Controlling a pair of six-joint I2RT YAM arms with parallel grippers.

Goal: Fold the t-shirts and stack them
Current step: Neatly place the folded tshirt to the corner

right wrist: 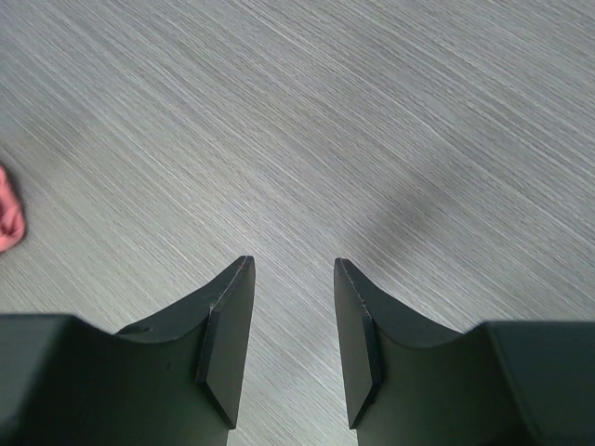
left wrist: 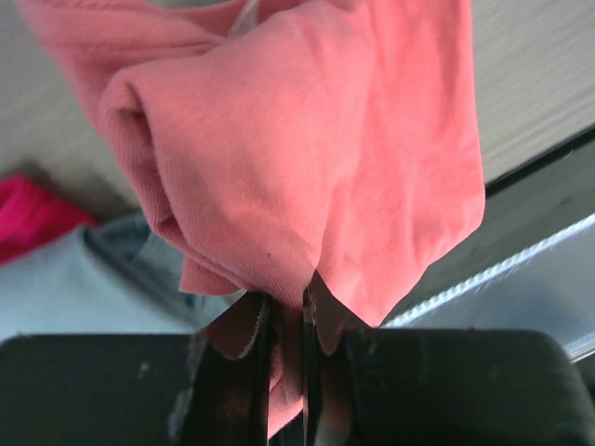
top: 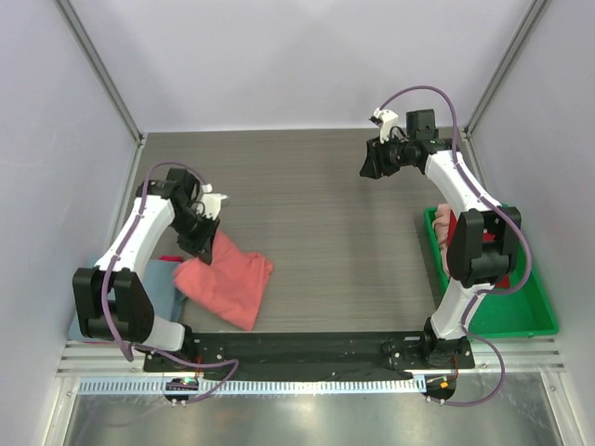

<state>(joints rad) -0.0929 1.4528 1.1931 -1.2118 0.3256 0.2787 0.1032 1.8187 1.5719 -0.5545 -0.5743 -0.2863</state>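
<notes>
- Clamped a bunched edge of the coral t-shirt (left wrist: 307, 158) tight in the left gripper (left wrist: 290, 316).
- Held the right gripper (right wrist: 291, 279) narrowly parted, gripping nothing, above the table (right wrist: 372, 111).

Bunched coral t-shirt (top: 228, 279), one edge lifted, overlaps a flat grey-blue t-shirt (top: 164, 281).

At least five pieces of cloth can be counted: one coral t-shirt (top: 228, 279), one grey-blue t-shirt (top: 163, 281), one magenta garment (top: 168, 257), one red garment and at least one pink garment (top: 444, 221), though any further ones in the bin are hidden. There is one green bin (top: 530, 321) and one table (top: 316, 214). Two arms stand there with one gripper each, the left gripper (top: 204, 246) and the right gripper (top: 372, 167).
</notes>
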